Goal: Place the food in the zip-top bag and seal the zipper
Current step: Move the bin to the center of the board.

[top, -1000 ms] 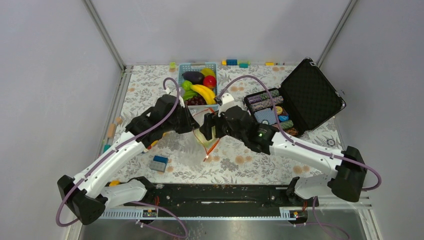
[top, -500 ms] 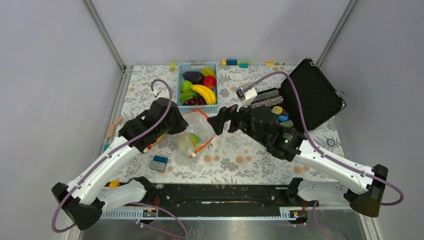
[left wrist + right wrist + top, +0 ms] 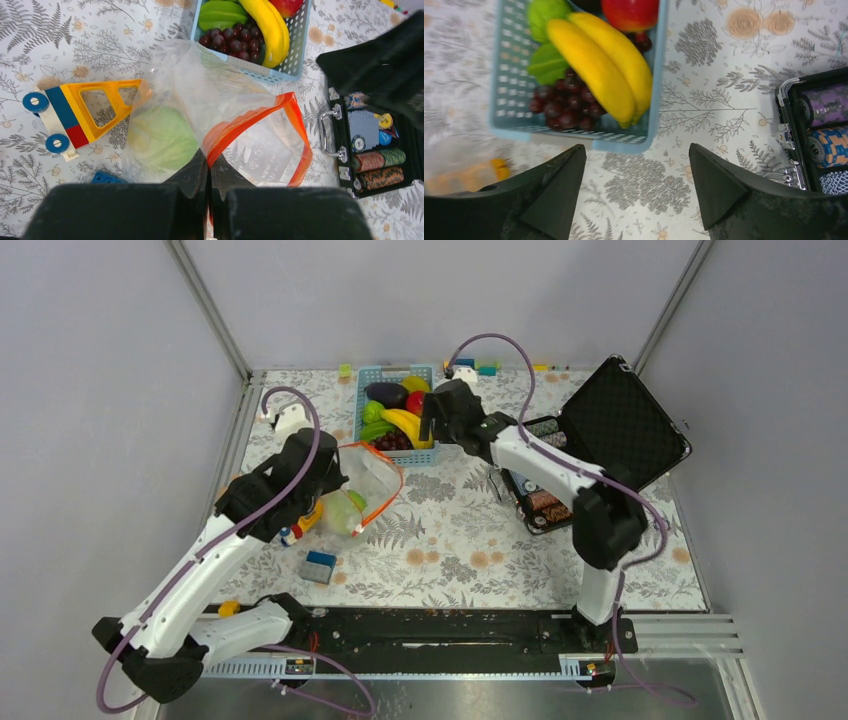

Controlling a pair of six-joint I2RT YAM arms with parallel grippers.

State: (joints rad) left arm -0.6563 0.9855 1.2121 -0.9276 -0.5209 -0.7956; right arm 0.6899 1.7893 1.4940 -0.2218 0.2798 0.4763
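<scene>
Two grippers stand in opposite states. The left gripper (image 3: 207, 167) has its fingers pressed together on the orange-red zipper (image 3: 245, 121) at the mouth of the zip-top bag (image 3: 200, 85), which lies left of centre in the top view with a pale green cabbage (image 3: 160, 137) inside. The right gripper (image 3: 636, 150) hovers with jaws wide apart, holding nothing, over the near wall of the blue basket (image 3: 614, 140) at upper centre, where banana (image 3: 599, 70), grapes (image 3: 564, 102) and apple (image 3: 631, 10) lie.
</scene>
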